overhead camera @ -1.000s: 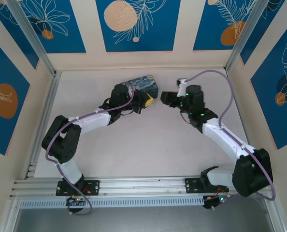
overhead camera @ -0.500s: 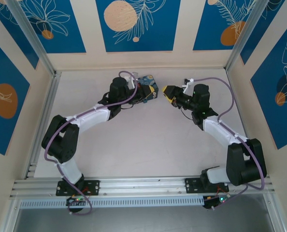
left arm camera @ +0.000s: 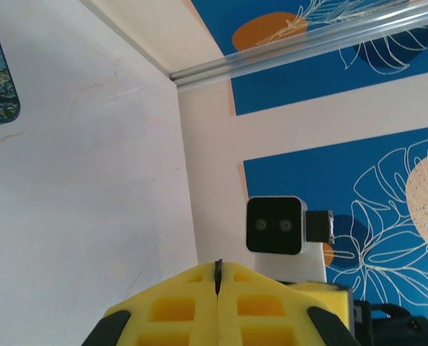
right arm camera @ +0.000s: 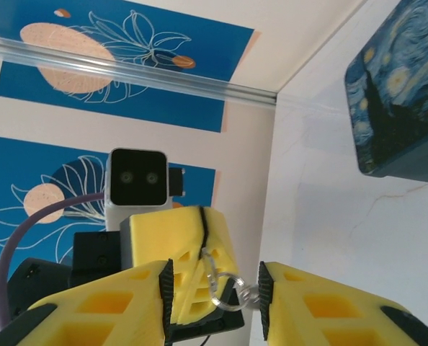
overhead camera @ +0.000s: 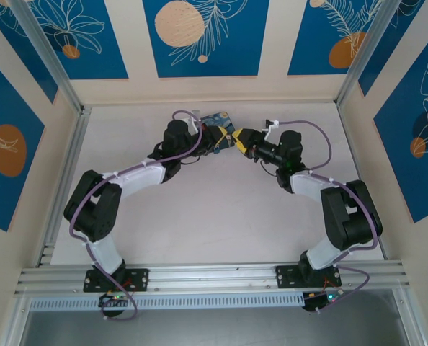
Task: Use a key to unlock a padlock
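left pincer point(overhead camera: 228, 138): pressed flat together, pinching a thin dark sliver in the seam between its yellow pads point(left arm camera: 171, 310).
key point(left arm camera: 217, 268): I take that sliver to be the key. Only its edge pokes out, so which way the blade faces is unclear.
key ring: only a thin silvery loop shows, hanging at the left pincer's tip between the right fingers. It is probably the key's ring, not the padlock's shackle.
right pincer point(overhead camera: 241, 137): spread, one finger on each side of the loop, tip to tip with the left pincer.
step in hand: probably taking the key from the left pincer with the right one.
doing it well: centre the loop first, squeeze gently, and aim for the key rather than the ring. Hold the key firmly so nothing twists.
painted box point(overhead camera: 215, 119): on the table point(overhead camera: 221, 209) just behind the left pincer, but well below it.
purple cable point(overhead camera: 311, 119): arcs over the right arm, clear of the meeting point.
in the way: the bulky pads hide the small parts.
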`<state>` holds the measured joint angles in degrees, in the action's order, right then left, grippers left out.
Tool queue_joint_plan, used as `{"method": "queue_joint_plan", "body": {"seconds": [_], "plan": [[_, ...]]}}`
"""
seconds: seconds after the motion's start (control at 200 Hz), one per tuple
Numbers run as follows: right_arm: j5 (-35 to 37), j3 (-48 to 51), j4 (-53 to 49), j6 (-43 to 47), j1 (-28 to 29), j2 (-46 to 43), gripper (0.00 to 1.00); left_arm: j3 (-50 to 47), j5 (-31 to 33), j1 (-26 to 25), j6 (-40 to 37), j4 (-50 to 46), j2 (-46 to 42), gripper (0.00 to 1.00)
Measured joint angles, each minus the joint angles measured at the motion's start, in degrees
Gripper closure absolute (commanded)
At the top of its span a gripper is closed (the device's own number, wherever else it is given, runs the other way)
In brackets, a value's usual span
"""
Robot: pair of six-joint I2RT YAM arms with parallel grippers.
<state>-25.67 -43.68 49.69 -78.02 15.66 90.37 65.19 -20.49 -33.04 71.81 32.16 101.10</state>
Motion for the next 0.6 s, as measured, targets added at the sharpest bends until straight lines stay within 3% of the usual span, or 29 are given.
{"method": "queue_joint_plan", "body": {"seconds": [0.6], "plan": [[2.6,0.0,8.0,-3.4,2.8,5.6,0.65,-1.6,3.3,-0.8,3.3,1.8,0.0,1.0]]}}
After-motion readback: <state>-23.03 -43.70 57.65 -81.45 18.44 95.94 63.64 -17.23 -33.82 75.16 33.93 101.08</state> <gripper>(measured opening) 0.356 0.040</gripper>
